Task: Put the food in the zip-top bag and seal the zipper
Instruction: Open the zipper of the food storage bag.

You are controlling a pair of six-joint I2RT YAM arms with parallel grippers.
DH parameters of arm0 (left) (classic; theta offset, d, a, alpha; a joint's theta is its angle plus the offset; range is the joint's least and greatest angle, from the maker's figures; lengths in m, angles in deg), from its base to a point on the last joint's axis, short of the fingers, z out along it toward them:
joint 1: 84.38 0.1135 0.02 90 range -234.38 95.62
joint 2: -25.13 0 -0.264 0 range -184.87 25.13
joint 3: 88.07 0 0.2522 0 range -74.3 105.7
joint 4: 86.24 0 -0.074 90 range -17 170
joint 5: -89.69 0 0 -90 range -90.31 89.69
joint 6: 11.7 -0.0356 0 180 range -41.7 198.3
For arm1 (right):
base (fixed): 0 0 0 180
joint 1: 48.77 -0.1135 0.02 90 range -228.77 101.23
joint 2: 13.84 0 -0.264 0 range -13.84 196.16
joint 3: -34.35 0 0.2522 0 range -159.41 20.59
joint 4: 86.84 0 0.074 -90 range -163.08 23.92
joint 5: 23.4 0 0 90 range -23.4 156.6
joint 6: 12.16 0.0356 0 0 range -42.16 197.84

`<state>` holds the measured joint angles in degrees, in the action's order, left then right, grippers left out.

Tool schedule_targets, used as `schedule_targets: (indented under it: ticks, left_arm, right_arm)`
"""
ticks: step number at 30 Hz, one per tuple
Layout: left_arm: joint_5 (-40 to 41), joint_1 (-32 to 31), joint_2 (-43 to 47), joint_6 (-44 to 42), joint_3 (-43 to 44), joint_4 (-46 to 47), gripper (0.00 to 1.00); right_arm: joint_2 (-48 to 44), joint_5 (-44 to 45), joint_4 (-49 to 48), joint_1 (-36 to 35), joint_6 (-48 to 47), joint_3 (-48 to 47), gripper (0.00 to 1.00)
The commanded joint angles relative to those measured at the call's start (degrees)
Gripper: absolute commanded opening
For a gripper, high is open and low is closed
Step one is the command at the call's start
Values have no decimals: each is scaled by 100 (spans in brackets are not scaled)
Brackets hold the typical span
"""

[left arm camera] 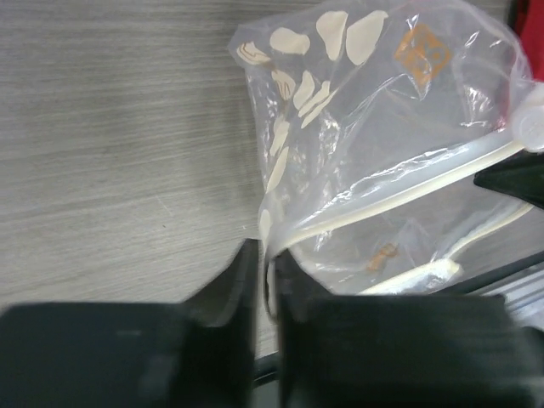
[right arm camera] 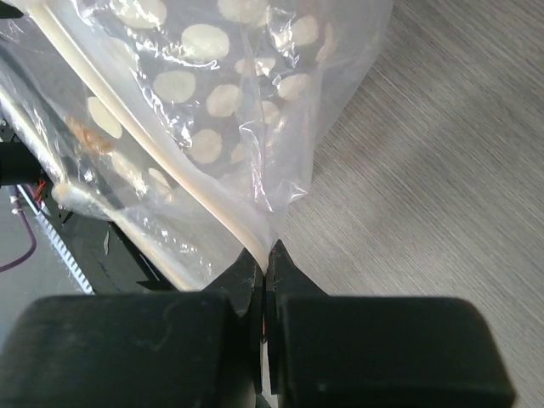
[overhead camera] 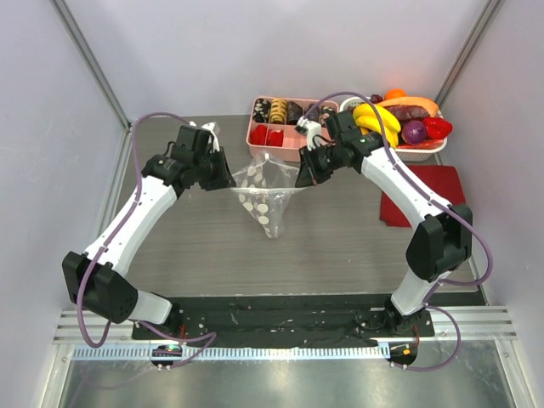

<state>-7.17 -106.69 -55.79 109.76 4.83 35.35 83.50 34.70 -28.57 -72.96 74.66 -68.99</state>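
Left gripper [left arm camera: 262,255] and right gripper [right arm camera: 266,255] are each clamped on a mouth corner of the bag [overhead camera: 263,200], zipper [left arm camera: 408,191] stretched between. Risk: the taut pull flattens the mouth, or the slick film slips free. Count: one bag, apparently empty; one banana bunch [overhead camera: 378,119] plus a few fruit in one basket [overhead camera: 425,155], behind-right of the bag.

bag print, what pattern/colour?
White dots on clear plastic across the zip-top bag; it shows best in the right wrist view.

Left arm [overhead camera: 144,208] and right arm [overhead camera: 401,183] white-shelled with black joints; left end effector [overhead camera: 227,179] and right end effector [overhead camera: 303,173] blocky black; purple cables [overhead camera: 158,115] rise from the base plate [overhead camera: 280,316]
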Motion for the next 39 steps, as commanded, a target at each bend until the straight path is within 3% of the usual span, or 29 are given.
schedule_targets:
  ticks: [1,6,15,19,23,26,30,34,39]
  left_arm:
    - [-62,104,191,-412,313,-54,26]
    - [79,-107,60,-536,550,184,41]
    - [290,-520,-116,-799,648,281,41]
    - [-278,-529,-73,-844,665,254,43]
    - [-667,-529,340,-677,323,719,65]
    - [-1018,-547,446,-580,278,764,69]
    - [-959,-949,306,-641,278,720,68]
    - [-345,-1311,86,-861,269,633,68]
    - [351,-1329,-222,-949,375,527,55]
  right_arm:
    - [-180,-359,383,107,-201,-227,1]
    - [-224,-589,418,-104,-280,-112,1]
    - [-154,-844,409,-289,-209,-174,1]
    - [-136,-818,383,-306,-148,-182,1]
    - [-128,-818,374,-306,-130,-200,1]
    - [-101,-835,313,-315,-78,-191,1]
    - [-66,-853,260,-350,-25,-235,1]
    - [-40,-844,251,-368,-16,-279,1]
    - [-110,-827,269,-359,-130,-165,1]
